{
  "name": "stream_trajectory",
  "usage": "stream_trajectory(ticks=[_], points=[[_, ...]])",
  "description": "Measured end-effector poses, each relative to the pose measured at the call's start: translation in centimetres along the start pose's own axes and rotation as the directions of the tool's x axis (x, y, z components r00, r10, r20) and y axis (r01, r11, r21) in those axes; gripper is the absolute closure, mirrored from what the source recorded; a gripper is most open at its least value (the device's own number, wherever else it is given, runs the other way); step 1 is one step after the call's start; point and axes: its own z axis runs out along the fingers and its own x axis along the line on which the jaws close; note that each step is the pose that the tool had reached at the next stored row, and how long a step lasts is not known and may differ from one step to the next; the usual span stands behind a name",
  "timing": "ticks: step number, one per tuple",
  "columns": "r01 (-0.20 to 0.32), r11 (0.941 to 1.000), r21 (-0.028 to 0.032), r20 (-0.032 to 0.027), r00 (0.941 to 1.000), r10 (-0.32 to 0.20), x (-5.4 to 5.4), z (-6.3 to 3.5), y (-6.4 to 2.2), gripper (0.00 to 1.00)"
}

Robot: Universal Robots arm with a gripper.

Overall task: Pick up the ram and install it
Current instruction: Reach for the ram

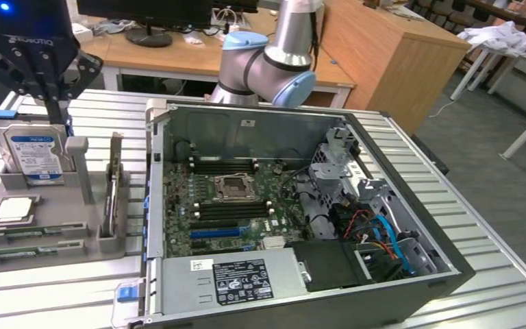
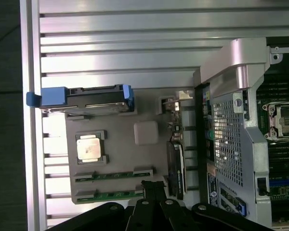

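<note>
Ram (image 2: 111, 195) lies unpicked in grey tray (image 2: 118, 144) on tabletop (image 2: 135, 57); gripper (image 1: 57, 110) hovers above, fingers pressed together, empty. Pickup and installation both outstanding.

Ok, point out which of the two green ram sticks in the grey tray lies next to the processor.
The inner ram stick, beside the silver processor; the outer ram stick lies one slot farther away, at the edge of the tray.

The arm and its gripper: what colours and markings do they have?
The arm is silver-grey tubing with light blue caps at the joints. The gripper is black, with pale ROBOTIQ lettering, a blue light and black fingers.
</note>
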Motion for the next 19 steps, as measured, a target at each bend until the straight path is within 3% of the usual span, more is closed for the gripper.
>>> stream_trajectory(ticks=[19], points=[[0.001, 1.0000, 0.0001, -0.0027, 1.0000, -0.001, 3.4, 0.11, -0.19, 0.89]])
